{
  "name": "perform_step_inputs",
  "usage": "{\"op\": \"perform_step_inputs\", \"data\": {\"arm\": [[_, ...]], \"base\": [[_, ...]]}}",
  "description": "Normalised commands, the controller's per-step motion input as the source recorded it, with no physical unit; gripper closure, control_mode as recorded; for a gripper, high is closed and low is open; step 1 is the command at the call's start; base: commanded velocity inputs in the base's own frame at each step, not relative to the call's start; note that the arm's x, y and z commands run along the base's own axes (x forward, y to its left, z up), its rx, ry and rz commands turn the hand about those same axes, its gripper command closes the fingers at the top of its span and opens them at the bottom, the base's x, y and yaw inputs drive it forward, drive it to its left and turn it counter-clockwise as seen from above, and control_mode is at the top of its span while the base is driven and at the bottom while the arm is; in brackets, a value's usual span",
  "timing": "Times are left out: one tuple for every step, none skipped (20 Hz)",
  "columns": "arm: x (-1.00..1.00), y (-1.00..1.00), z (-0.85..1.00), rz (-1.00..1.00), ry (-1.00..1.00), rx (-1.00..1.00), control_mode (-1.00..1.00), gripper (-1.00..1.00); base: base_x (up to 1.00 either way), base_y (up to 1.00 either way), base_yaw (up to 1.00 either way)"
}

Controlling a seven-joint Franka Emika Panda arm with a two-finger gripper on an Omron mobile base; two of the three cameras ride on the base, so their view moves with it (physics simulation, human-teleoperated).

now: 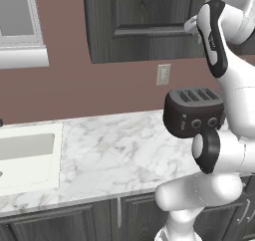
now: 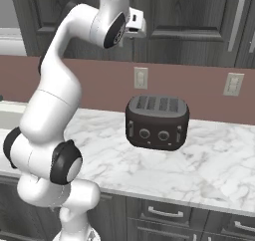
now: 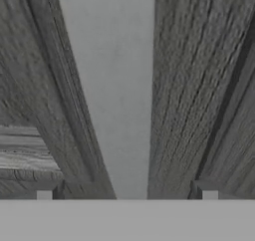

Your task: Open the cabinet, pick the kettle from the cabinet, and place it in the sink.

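Note:
The cabinet [image 1: 144, 21] [image 2: 189, 16] hangs on the wall above the counter with its door shut. In the hand view its dark wood grain [image 3: 199, 85] is very close, and the silver bar handle [image 3: 112, 85] runs up the middle. My gripper [image 3: 127, 192] is open, one fingertip [image 3: 52, 189] on each side of the handle and not touching it. From the base views the hand [image 1: 191, 25] [image 2: 135, 25] is raised against the door. The kettle is hidden. The white sink [image 1: 55, 155] lies at the counter's left end.
A dark four-slot toaster [image 1: 194, 113] [image 2: 157, 121] stands on the marble counter [image 1: 114, 150] below the hand. Wall outlets [image 1: 163, 74] [image 2: 141, 77] sit on the brown backsplash. Another long door handle [image 2: 238, 18] shows further right. A window [image 1: 17, 16] is above the sink.

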Motion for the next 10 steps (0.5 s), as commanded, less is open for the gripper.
{"op": "perform_step_inputs", "data": {"arm": [[0.33, -0.11, 0.03, 0.02, 0.00, 0.00, -1.00, -1.00], [0.28, -0.13, 0.00, 0.02, 0.00, 0.00, -1.00, -1.00], [0.25, -0.15, 0.00, 0.02, 0.00, 0.00, -1.00, -1.00], [0.22, -0.16, 0.00, 0.02, 0.00, 0.00, -1.00, -1.00], [0.21, -0.14, 0.00, 0.01, 0.00, 0.00, -1.00, -1.00], [0.19, -0.11, -0.01, 0.00, -0.03, 0.00, -1.00, -1.00], [0.21, -0.10, 0.00, 0.00, -0.03, 0.01, -1.00, -1.00], [0.25, -0.09, 0.00, 0.01, -0.03, 0.04, -1.00, -1.00], [0.27, -0.08, 0.00, 0.02, -0.04, 0.07, -1.00, -1.00], [0.31, -0.07, 0.00, 0.03, -0.05, 0.09, -1.00, -1.00]], "base": [[0.00, 0.00, 0.00], [0.00, 0.00, 0.00], [0.00, 0.00, 0.00], [0.00, 0.00, 0.00], [0.00, 0.00, 0.00], [0.00, 0.00, 0.00], [0.00, 0.00, 0.00], [0.00, 0.00, 0.00], [0.00, 0.00, 0.00], [0.00, 0.00, 0.00]]}}
